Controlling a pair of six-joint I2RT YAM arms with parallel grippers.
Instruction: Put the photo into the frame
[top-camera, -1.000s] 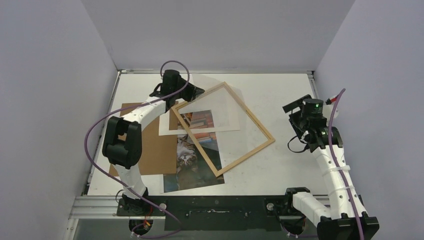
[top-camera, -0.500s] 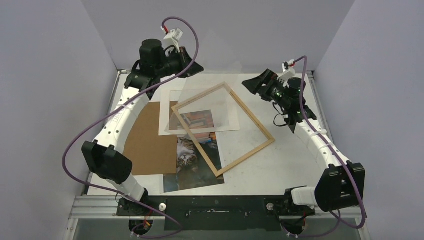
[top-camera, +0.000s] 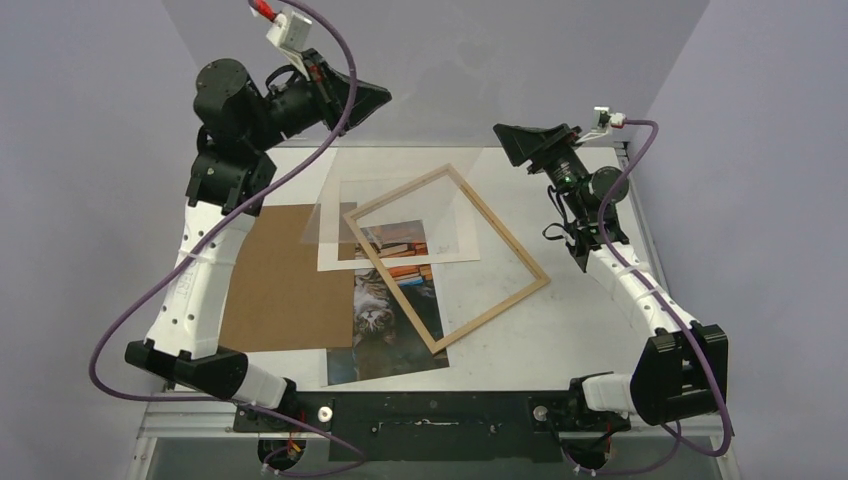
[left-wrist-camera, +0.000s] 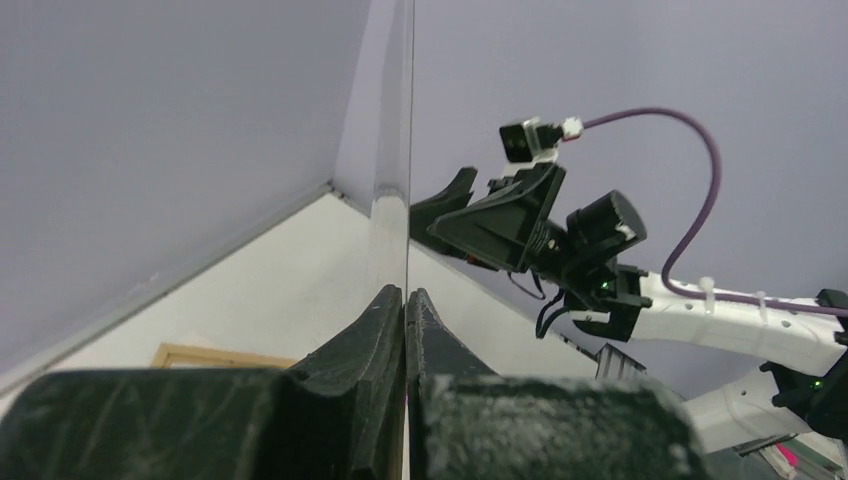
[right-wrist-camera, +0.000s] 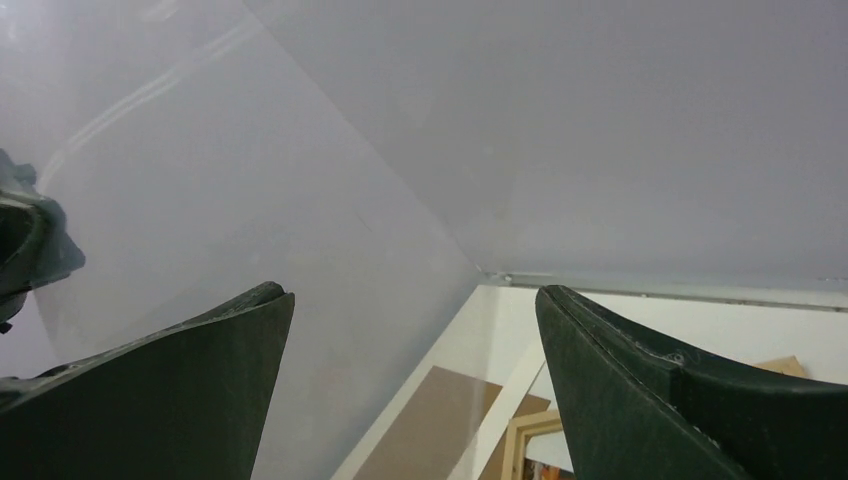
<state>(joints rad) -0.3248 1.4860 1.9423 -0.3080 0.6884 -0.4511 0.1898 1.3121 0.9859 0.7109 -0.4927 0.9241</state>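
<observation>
The cat photo (top-camera: 385, 340) lies face up on the table, partly under the light-wood frame (top-camera: 492, 313), which lies tilted across it. My left gripper (top-camera: 385, 97) is raised high at the back left. It is shut on the edge of a clear pane (top-camera: 400, 170) that hangs down toward the table. The left wrist view shows the jaws (left-wrist-camera: 406, 292) pinching the pane (left-wrist-camera: 408, 150) edge-on. My right gripper (top-camera: 503, 142) is raised at the back right, open and empty, pointing toward the pane (right-wrist-camera: 250, 200); its wrist view (right-wrist-camera: 410, 292) shows the gap.
A white mat (top-camera: 332, 240) lies under the frame's far corner and over the photo's top. A brown backing board (top-camera: 280, 290) lies at the left, also visible in the right wrist view (right-wrist-camera: 430, 420). Grey walls enclose three sides.
My left arm has lifted the clear pane from the frame up and to the back left. My right arm has risen from the right side to the back, pointing at the pane.
</observation>
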